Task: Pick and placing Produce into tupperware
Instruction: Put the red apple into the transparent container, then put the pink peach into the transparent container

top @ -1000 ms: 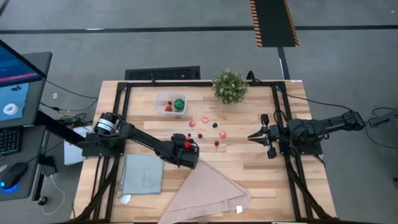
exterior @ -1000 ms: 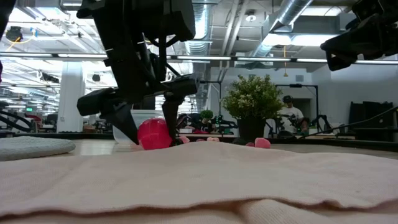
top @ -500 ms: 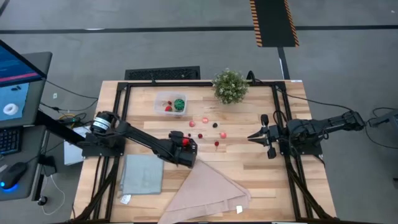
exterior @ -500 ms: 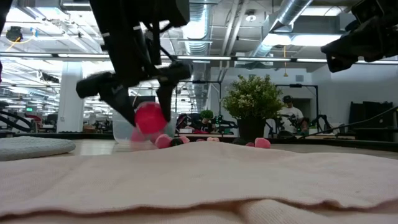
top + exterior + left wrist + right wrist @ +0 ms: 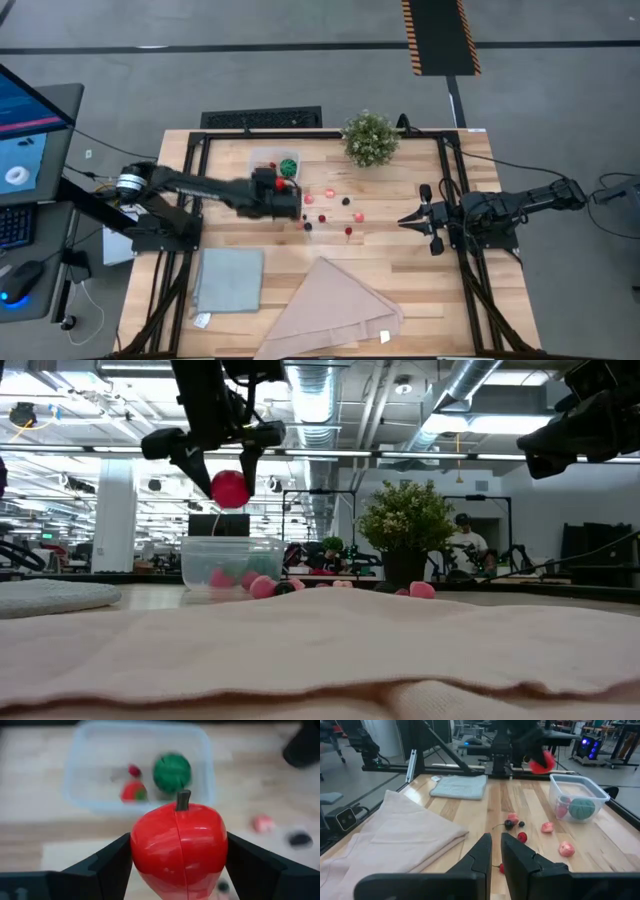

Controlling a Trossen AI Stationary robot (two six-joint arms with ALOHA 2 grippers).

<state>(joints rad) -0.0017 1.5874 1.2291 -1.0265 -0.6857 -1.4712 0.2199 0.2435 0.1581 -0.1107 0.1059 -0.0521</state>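
Note:
My left gripper (image 5: 287, 196) is shut on the larger red toy apple (image 5: 179, 847), up in the air just near of the clear tupperware (image 5: 275, 165). The tupperware stands on the table and holds a round green piece (image 5: 172, 771) and small red pieces (image 5: 133, 791). Several tiny red, pink and dark produce pieces (image 5: 346, 201) lie on the wood to the right of the tupperware. My right gripper (image 5: 403, 218) waits shut and empty at the table's right. My left gripper pinches the apple's two opposite sides (image 5: 137, 851) between its two fingers, at their free ends. The fingers (image 5: 195, 460) come from above, pointing down. The apple (image 5: 230, 488) hangs lifted clear, higher than the tupperware's rim (image 5: 232, 540).
A bushy potted plant (image 5: 370, 138) stands at the far edge, right of the tupperware. A grey-blue cloth (image 5: 228, 280) lies near left, and a folded pink cloth (image 5: 335, 305) lies along the near edge. Bare wood shows between the loose pieces and my right gripper.
My left gripper has risen with the apple and gone from beside the pink cloth toward the table's far left, to the tupperware. The apple has come off the table and is now lifted clear above rim height.

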